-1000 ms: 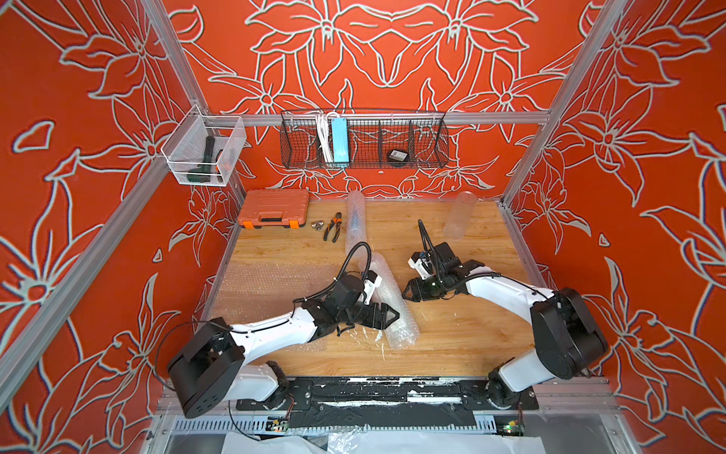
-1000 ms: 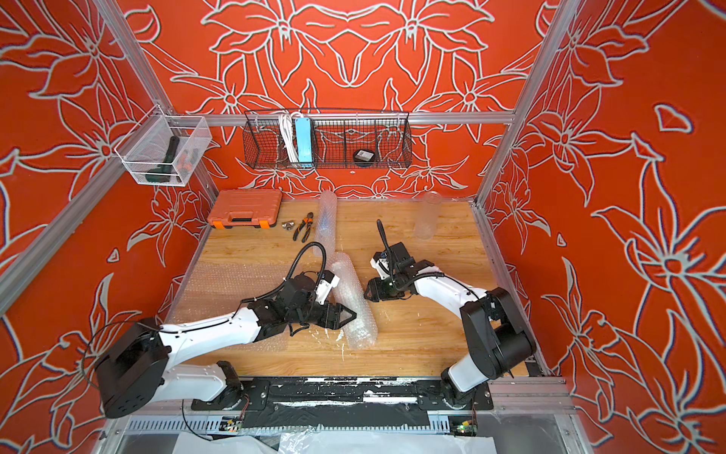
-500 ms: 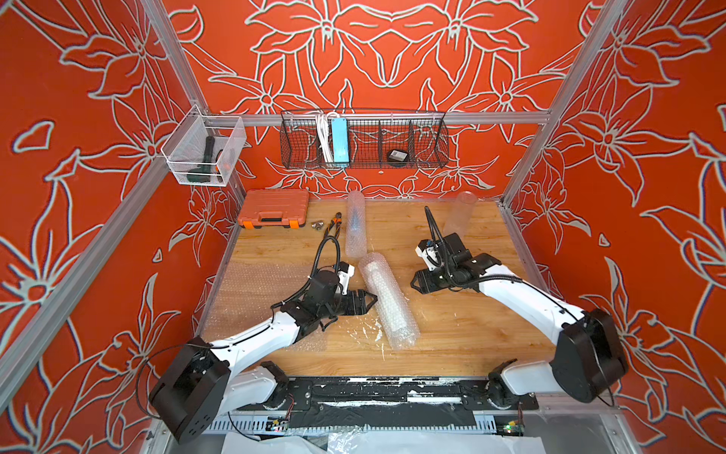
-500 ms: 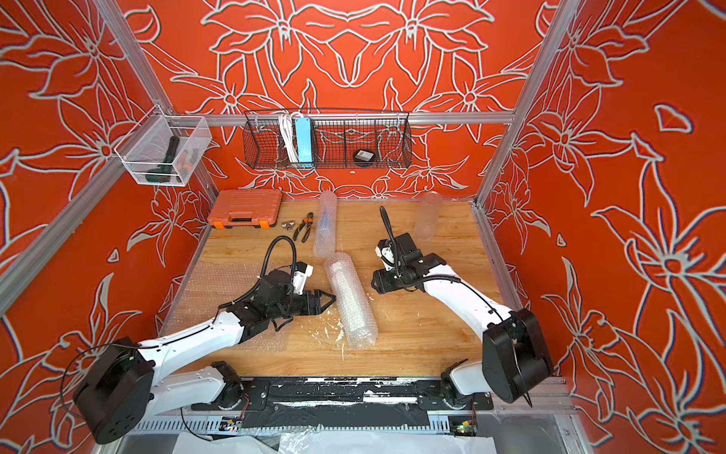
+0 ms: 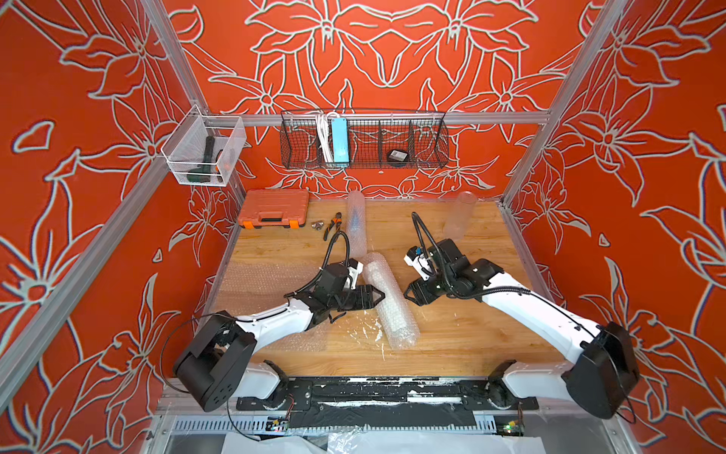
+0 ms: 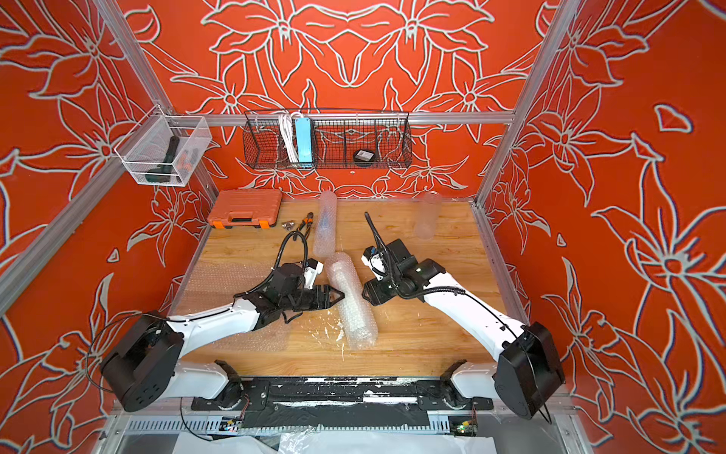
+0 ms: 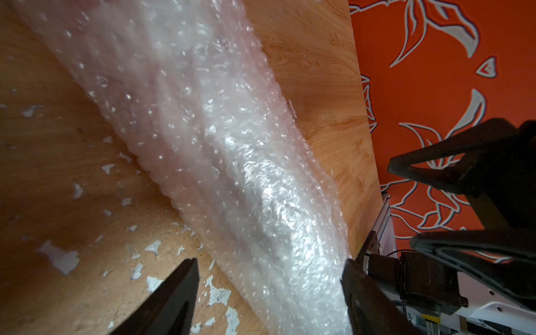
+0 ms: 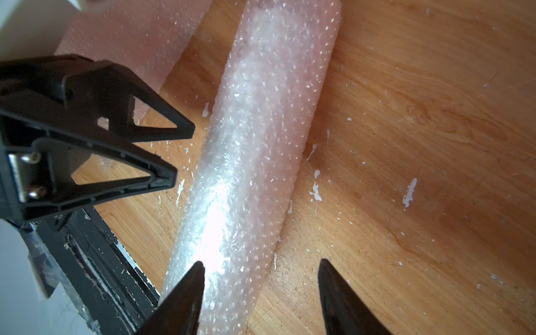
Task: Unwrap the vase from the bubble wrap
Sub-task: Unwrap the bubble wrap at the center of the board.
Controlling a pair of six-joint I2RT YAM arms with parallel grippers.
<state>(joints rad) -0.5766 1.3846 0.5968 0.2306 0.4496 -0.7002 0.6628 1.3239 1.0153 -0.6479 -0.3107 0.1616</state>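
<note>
bubble wrap roll [image 5: 387,298]: lies on its side in the middle of the table [image 5: 463,334], slanting from far left to near right; what it holds cannot be made out through the bubbled plastic
left gripper [image 5: 375,295]: low at the left side of the roll, about midway along it; jaws stand apart, and in the left wrist view the roll runs between the fingertips [image 7: 185,290] with bare wood showing beside one of them, so nothing is clamped
right gripper [image 5: 410,295]: just beside the roll on its right, facing the left gripper across it; jaws spread wide, one tip over the roll's edge in the right wrist view, the other over bare wood, not gripping
flat sheet [image 5: 259,283]: bubble wrap spread on the left of the table, partly under the left arm
second roll [image 5: 355,224]: at the far side, well apart from both grippers, beside the pliers [image 5: 333,225] and near the orange case [image 5: 274,208]
</note>
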